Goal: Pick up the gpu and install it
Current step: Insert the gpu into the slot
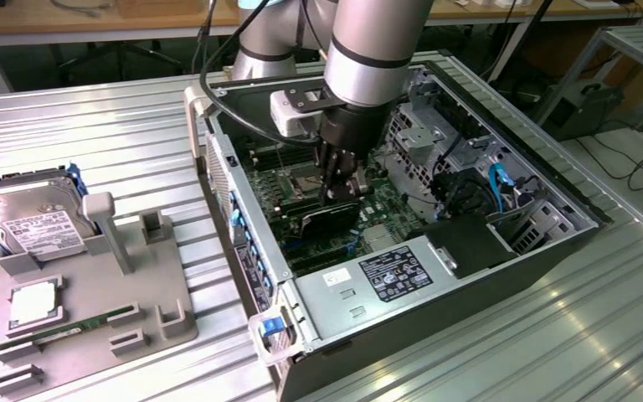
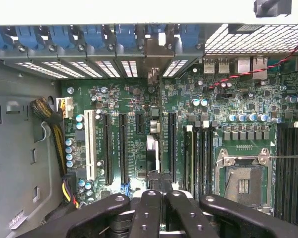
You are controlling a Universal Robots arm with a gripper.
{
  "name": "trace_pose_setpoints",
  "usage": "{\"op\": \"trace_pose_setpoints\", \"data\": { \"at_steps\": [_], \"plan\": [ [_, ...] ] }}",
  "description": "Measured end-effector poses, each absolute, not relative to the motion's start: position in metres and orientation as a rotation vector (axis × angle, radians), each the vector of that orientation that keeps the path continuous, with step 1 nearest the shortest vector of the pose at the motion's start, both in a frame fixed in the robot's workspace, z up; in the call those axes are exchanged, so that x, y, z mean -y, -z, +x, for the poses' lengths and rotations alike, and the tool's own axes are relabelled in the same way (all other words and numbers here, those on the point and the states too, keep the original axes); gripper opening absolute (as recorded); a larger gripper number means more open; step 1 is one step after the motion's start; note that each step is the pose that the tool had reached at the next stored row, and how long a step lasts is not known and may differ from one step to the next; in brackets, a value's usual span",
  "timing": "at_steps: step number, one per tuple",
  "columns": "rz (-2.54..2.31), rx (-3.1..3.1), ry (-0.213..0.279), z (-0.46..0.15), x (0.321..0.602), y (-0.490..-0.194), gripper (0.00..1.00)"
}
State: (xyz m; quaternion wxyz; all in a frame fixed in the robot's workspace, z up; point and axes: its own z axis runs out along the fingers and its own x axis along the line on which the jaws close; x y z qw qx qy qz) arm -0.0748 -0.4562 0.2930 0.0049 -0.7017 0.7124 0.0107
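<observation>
While the gripper [image 1: 341,186] is lowered inside the open computer case [image 1: 545,251], its fingers [image 2: 154,208] are clamped together on the gpu [image 1: 330,219], a thin black card seen edge-on directly beneath them, over the green motherboard [image 2: 238,148].

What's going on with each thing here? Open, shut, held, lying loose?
computer case: side open, insides exposed.
gpu: upright on edge, held inside the case.
gripper: shut on the gpu.
hard drive: propped in the grey holder.
memory stick: lying flat in the holder.
</observation>
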Motion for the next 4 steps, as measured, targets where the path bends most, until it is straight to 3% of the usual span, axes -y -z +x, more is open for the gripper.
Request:
{"op": "trace_pose_setpoints", "data": {
  "at_steps": [4],
  "plan": [
    [-2.198, -2.231, -0.034, -0.0748, 0.4562, -0.2931, 0.11]
  ]
}}
